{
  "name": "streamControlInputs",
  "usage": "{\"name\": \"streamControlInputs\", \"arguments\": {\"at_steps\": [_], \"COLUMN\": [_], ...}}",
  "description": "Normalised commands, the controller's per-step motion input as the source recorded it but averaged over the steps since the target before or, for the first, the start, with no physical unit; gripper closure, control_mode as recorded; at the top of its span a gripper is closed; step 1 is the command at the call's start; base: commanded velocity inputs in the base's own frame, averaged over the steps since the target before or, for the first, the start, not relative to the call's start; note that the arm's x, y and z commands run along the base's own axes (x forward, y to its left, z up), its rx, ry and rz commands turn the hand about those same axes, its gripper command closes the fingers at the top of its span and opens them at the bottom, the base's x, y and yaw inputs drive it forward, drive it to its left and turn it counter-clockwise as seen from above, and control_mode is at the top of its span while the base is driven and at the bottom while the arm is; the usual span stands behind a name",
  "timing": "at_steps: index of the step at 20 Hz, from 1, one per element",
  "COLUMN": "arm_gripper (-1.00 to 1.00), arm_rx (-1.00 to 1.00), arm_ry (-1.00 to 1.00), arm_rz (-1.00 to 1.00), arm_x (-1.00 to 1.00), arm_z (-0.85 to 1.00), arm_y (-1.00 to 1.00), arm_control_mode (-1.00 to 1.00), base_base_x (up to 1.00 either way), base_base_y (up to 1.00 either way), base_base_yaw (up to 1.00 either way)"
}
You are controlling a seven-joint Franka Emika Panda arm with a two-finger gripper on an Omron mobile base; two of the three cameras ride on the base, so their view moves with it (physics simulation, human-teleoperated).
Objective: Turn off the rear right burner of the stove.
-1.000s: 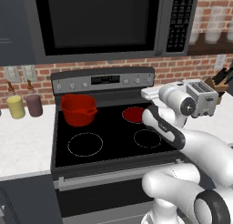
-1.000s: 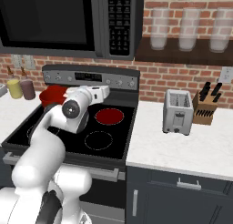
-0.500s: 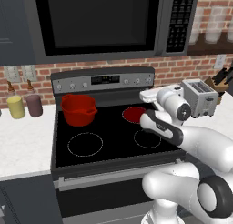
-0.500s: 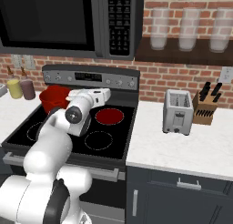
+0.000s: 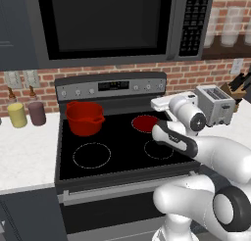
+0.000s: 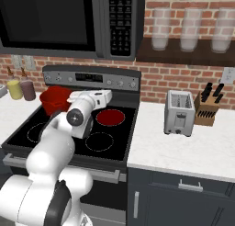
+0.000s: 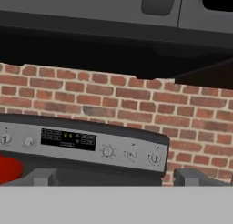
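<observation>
We are holding our two dark fingers [image 7: 113, 176] spread wide, gripping and touching nothing, facing the small knobs [image 7: 131, 154] on the black glass-top stove's [image 5: 117, 159] grey back panel. The glowing red rear right burner [image 5: 145, 122] is sitting beside the red pot [image 5: 85, 117].
</observation>
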Motion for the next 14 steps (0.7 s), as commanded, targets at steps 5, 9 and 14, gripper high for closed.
{"name": "streamControlInputs", "arguments": {"at_steps": [5, 9, 14], "arm_gripper": [-1.0, -1.0, -1.0], "arm_rx": [0.0, 0.0, 0.0], "arm_ry": [-0.09, -0.12, -0.07], "arm_rz": [0.0, 0.01, 0.0], "arm_x": [0.02, 0.21, 0.21], "arm_z": [-0.24, -0.28, -0.06], "arm_y": [-0.39, -0.29, -0.04], "arm_control_mode": [-1.0, -1.0, -1.0], "base_base_x": [0.0, 0.0, 0.0], "base_base_y": [0.0, 0.0, 0.0], "base_base_yaw": [0.0, 0.0, 0.0]}}
